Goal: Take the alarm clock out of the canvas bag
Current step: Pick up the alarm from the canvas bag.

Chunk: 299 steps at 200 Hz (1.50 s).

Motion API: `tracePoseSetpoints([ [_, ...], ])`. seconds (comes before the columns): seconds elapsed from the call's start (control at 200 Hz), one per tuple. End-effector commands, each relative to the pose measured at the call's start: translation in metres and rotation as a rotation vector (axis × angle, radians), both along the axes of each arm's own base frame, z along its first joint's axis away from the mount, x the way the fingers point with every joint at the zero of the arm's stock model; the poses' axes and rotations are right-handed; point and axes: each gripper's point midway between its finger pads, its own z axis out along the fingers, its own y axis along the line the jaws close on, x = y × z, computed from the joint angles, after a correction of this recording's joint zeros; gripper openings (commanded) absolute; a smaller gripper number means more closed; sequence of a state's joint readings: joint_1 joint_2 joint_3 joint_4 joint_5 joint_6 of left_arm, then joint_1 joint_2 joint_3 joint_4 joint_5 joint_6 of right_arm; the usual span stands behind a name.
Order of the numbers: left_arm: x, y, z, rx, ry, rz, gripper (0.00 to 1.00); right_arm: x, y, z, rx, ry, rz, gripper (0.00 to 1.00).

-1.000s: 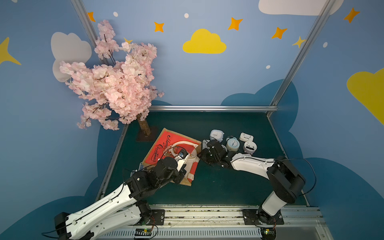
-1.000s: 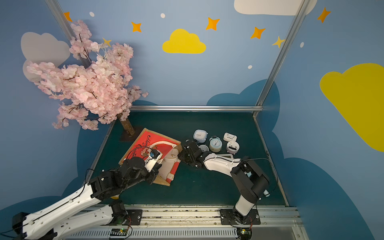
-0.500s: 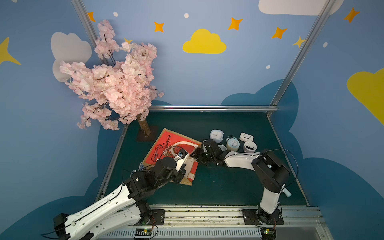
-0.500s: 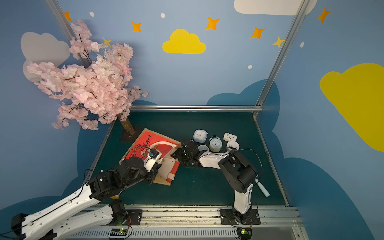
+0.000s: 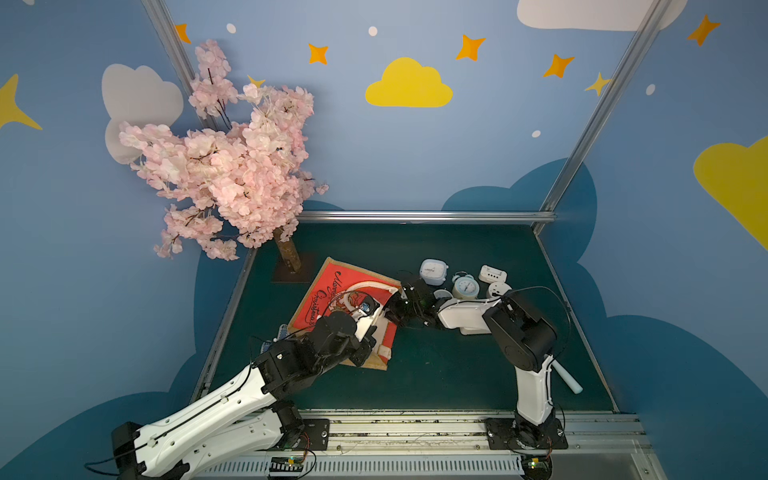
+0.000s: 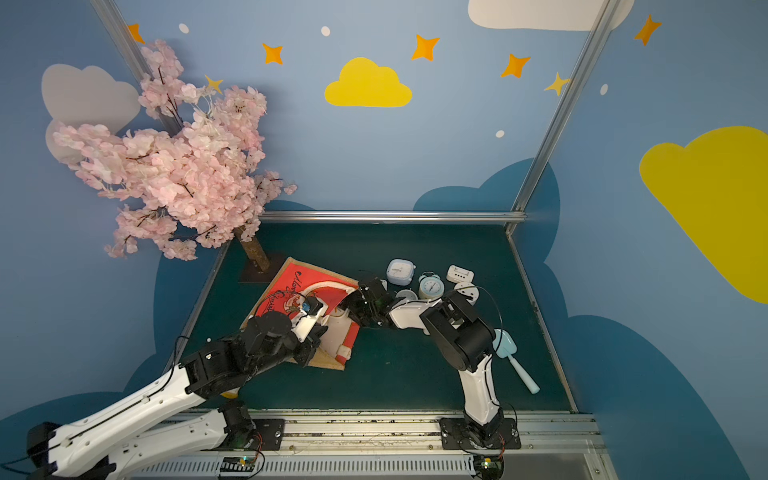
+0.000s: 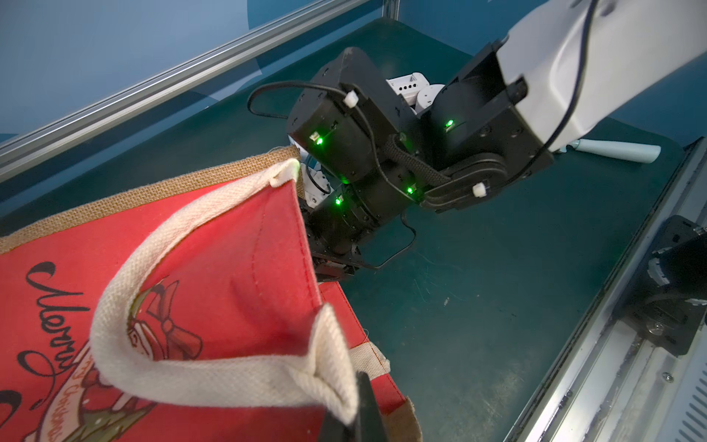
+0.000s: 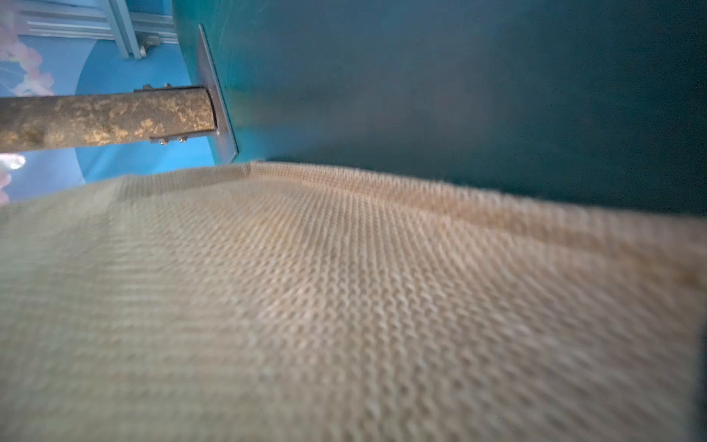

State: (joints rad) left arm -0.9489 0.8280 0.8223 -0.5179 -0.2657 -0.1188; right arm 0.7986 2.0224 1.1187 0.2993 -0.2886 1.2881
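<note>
Canvas bag [image 5: 332, 291] lies on its side toward the surface's left edge, mouth facing right. Left pincer [image 7: 350, 417] clamps its handle, propping the mouth open. Right pincer [image 5: 392, 309] is at the mouth, jaws hidden. Alarm clock mostly hidden, just inside.

Even, soft light, top views bowed at edges, canvas bag [image 8: 344, 306] weave blurred close-up.
</note>
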Motion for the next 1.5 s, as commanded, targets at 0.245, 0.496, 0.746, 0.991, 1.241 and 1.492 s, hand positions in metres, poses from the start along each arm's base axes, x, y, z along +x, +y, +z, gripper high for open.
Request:
tracePoseSetpoints([
  [0.245, 0.002, -0.01, 0.022, -0.099, -0.064, -0.029, 0.03, -0.011, 0.012, -0.038, -0.059, 0.085, 0.021, 0.57],
  [0.496, 0.004, -0.022, 0.027, -0.124, -0.066, -0.054, 0.03, -0.014, 0.012, -0.049, -0.045, 0.108, 0.003, 0.29],
  [0.746, 0.002, 0.005, 0.022, -0.09, -0.082, 0.009, 0.03, -0.029, -0.031, -0.035, -0.124, 0.044, -0.033, 0.09],
  [0.991, -0.004, 0.02, 0.02, -0.083, -0.073, 0.011, 0.03, -0.044, -0.058, -0.013, -0.184, -0.018, -0.047, 0.0],
  [1.241, -0.002, 0.02, 0.019, -0.066, -0.067, 0.015, 0.03, -0.059, -0.078, 0.004, -0.178, -0.036, -0.079, 0.0],
  [1.492, 0.018, 0.031, 0.013, -0.021, -0.076, 0.129, 0.03, -0.064, -0.091, 0.056, -0.113, -0.139, -0.061, 0.0],
])
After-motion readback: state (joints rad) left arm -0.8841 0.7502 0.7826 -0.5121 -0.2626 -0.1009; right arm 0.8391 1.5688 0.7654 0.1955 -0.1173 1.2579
